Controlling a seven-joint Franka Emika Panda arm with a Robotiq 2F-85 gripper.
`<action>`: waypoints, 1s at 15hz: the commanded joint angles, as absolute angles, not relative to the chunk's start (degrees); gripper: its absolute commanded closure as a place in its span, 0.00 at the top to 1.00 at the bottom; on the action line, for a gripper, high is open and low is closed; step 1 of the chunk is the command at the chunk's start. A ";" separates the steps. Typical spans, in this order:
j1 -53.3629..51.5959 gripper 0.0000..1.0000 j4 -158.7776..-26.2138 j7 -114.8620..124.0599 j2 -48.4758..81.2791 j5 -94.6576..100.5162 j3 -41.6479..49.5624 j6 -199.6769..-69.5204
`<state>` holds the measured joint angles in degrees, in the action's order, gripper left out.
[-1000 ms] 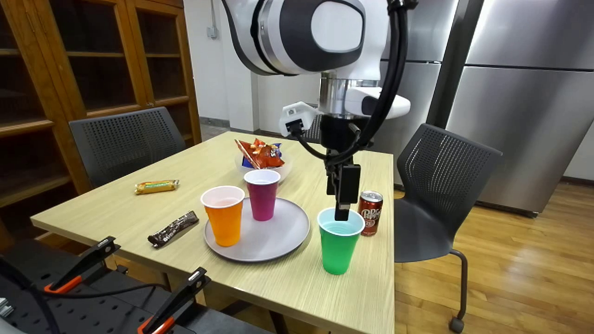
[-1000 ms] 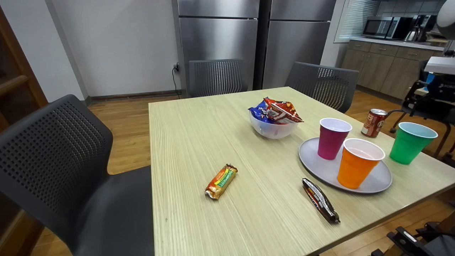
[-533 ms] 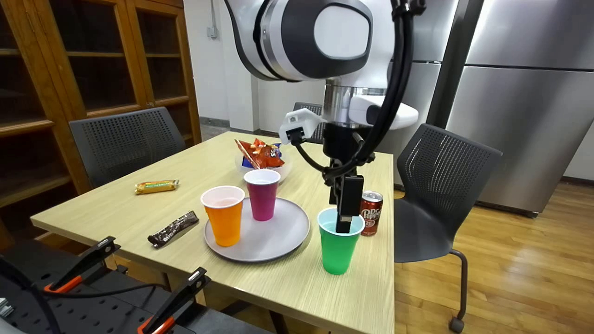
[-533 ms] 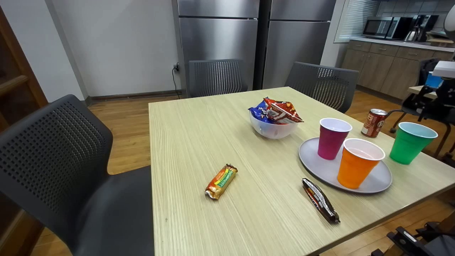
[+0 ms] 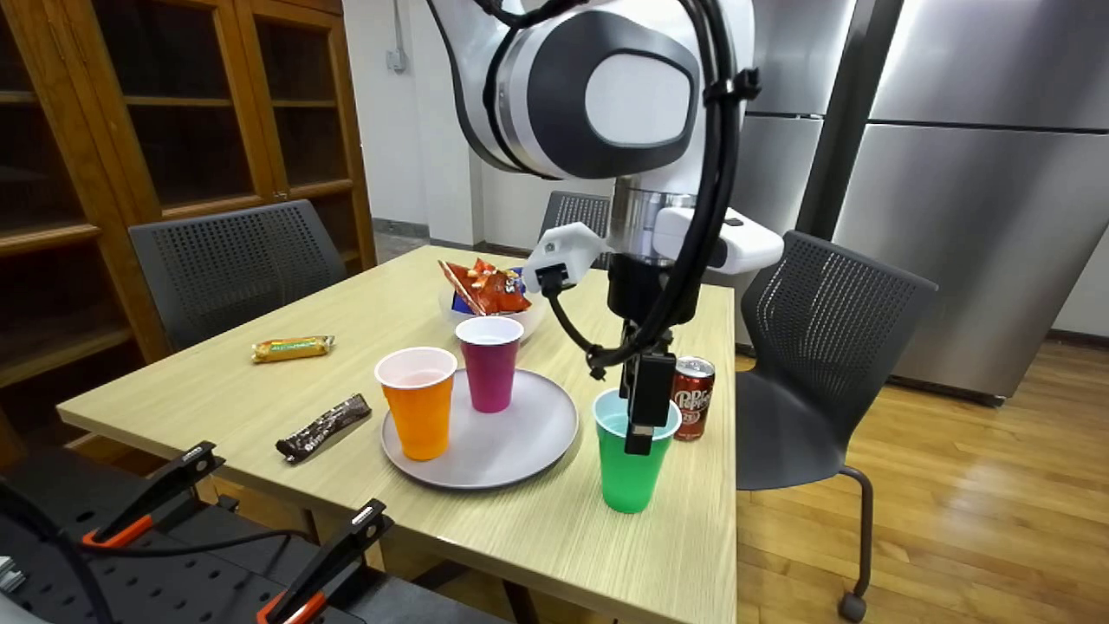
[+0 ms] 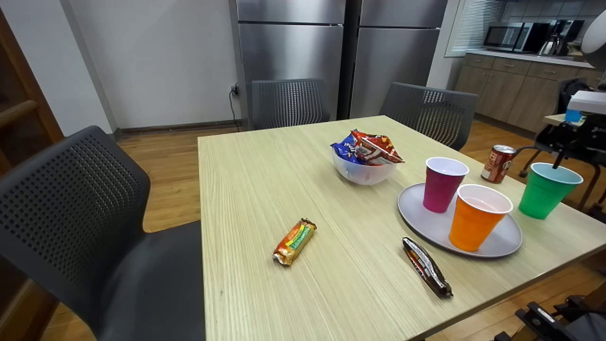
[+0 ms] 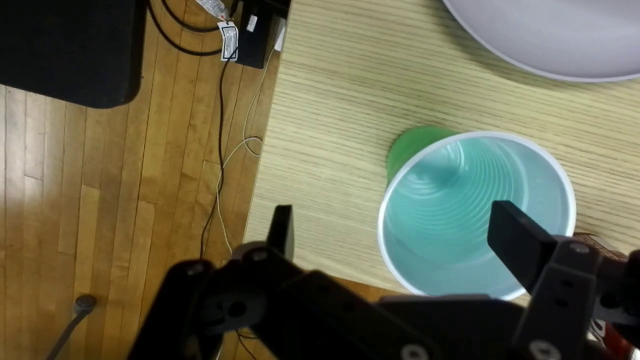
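While the gripper [image 7: 391, 220] is spread, one jaw over the mouth of the green plastic cup [image 7: 450, 210] beside the gray plate [image 7: 550, 35] and one outside, center the cup's wall between them and close lightly, since it likely buckles.

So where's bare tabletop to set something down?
Bare: between golden bar and snack bowl, and between golden bar and dark bar. Crowded: gray plate with purple cup and orange cup; beside it, soda can, green cup and open jaws.
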<state>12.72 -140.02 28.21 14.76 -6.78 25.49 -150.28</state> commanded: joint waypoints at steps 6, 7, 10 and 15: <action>15.71 1.00 -134.43 27.10 21.92 -14.43 22.39 -150.75; 15.83 1.00 -133.93 27.19 22.58 -14.74 22.33 -150.62; 16.10 0.72 -132.78 27.18 24.07 -15.33 22.32 -150.44; 15.81 0.34 -131.94 27.29 24.69 -15.18 22.49 -150.14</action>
<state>14.48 -133.26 28.12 24.41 -14.25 23.71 -150.82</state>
